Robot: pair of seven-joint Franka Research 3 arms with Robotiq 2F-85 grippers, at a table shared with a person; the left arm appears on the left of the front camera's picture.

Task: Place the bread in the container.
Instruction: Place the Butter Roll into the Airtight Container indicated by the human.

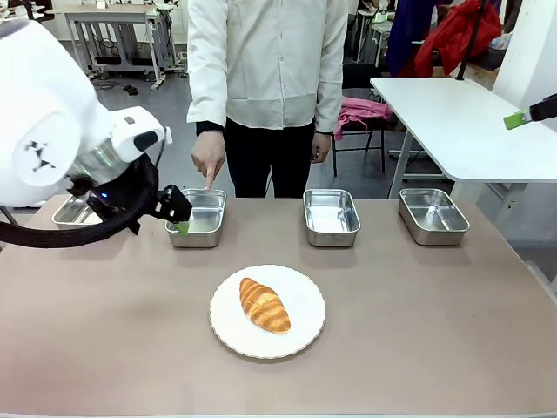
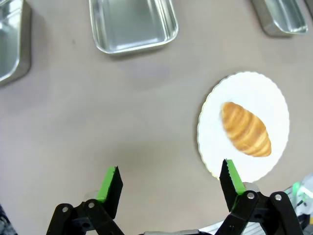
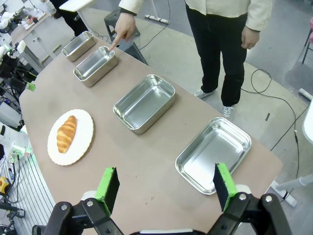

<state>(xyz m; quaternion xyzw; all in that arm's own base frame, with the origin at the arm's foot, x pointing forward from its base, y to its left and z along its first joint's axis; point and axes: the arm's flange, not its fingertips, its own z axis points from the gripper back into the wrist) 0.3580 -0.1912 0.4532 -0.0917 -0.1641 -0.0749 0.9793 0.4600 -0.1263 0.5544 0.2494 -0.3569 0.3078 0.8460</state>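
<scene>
Nearest us, our left gripper (image 2: 169, 169) hangs above the table (image 1: 435, 331) towards its left edge. Its jaws are spread wide with nothing between them, and both green pads are clear of the white plate (image 1: 300, 335). The bread (image 1: 264, 305) lies on that plate, close to the middle of the near edge and untouched. Four steel pans line the far edge. The container (image 1: 207, 213) is second from the left, and the person's hand (image 1: 209, 161) points a finger down at its far rim. Our right gripper (image 3: 165, 170) is raised high beyond the table's right edge, jaws also wide apart and empty.
</scene>
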